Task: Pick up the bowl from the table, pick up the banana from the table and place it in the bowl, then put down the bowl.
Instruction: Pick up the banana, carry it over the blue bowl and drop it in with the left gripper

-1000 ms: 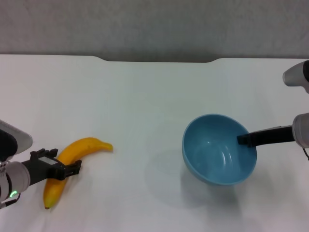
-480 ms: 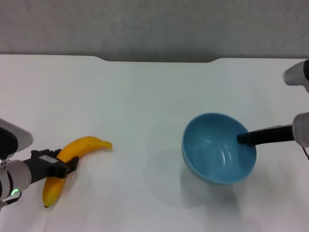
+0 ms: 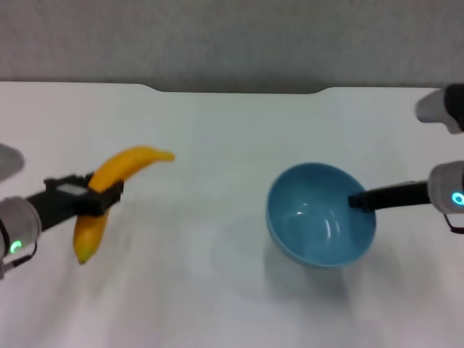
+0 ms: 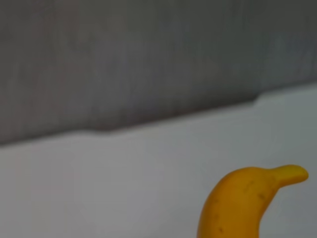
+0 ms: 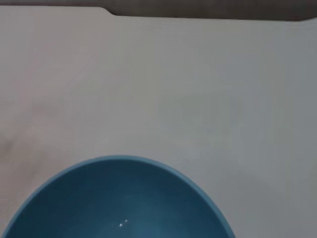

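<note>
The yellow-orange banana (image 3: 116, 190) hangs in the air at the left of the head view, clear of the white table (image 3: 217, 130). My left gripper (image 3: 93, 199) is shut on its middle. The banana's upper end also shows in the left wrist view (image 4: 245, 198). The light-blue bowl (image 3: 319, 217) is held tilted above the table at the right, its shadow under it. My right gripper (image 3: 359, 201) is shut on the bowl's right rim, one dark finger inside. The bowl's rim and inside fill the near part of the right wrist view (image 5: 119, 198).
The table's far edge has a shallow dark notch (image 3: 235, 90) with a grey wall behind it. Bare white tabletop lies between banana and bowl.
My left gripper has lifted the banana off the table and carried it up and slightly right. The bowl, in my right gripper, has shifted a little left and up.
</note>
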{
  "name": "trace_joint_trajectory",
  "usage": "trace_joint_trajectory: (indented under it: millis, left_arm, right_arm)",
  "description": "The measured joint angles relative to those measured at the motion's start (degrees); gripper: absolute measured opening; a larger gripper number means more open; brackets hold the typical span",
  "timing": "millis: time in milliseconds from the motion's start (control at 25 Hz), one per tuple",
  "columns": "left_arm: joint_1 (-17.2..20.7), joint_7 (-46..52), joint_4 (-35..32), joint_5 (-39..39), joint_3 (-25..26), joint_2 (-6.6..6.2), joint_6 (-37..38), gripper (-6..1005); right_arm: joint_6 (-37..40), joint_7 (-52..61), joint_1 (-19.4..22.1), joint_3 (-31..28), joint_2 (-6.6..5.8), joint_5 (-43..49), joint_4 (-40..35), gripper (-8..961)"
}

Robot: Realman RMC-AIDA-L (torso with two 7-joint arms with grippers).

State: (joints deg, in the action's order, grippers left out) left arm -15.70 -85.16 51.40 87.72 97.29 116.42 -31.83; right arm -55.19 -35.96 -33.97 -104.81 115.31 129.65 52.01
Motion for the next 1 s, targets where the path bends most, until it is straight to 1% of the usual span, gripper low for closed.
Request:
trace_joint_trajectory:
  millis: [40, 160, 240, 320, 440, 560, 760, 880, 1000]
  left_arm:
    - [0.9, 1.4, 2.3, -0.2, 0.0, -0.01, -0.9, 515]
    - [2.0, 5.3, 8.8, -0.3, -0.7, 0.03, -4.2, 515]
    - [1.8, 7.8, 12.3, -0.3, -2.1, 0.04, -5.5, 515]
    - [0.8, 10.1, 14.4, -0.4, -3.6, 0.05, -5.7, 515]
    - [-1.2, 11.3, 14.1, -1.0, -4.3, 0.27, -5.2, 515]
    - [-3.1, 11.6, 12.3, -3.3, -4.4, 0.39, -5.2, 515]
    - [-6.0, 11.1, 10.3, -11.4, -5.6, 0.38, -5.0, 515]
    - [-7.6, 10.9, 9.5, -12.5, -6.4, 0.43, -4.9, 516]
    - [-8.1, 10.3, 9.0, -14.4, -8.8, 0.49, -4.4, 516]
  right_arm:
    - [0.0, 0.0, 0.0, 0.0, 0.0, 0.0, 0.0, 35]
    - [0.6, 0.1, -2.0, 0.5, -0.07, -1.7, -3.0, 34]
    - [1.3, 0.1, -3.1, 0.9, -0.14, -2.3, -4.6, 34]
    - [1.8, 0.2, -4.6, 1.4, -0.13, -2.5, -6.0, 34]
    - [2.4, 0.2, -7.9, 2.5, -0.06, -3.8, -9.3, 34]
    - [3.4, -0.3, -10.9, 4.1, -0.06, -8.0, -13.2, 34]
    - [5.3, -1.0, -11.5, 5.8, -0.08, -11.6, -14.2, 34]
    - [5.9, -0.9, -11.8, 6.1, -0.05, -11.9, -15.1, 34]
    - [6.1, -0.8, -12.2, 6.5, -0.03, -12.0, -15.7, 34]
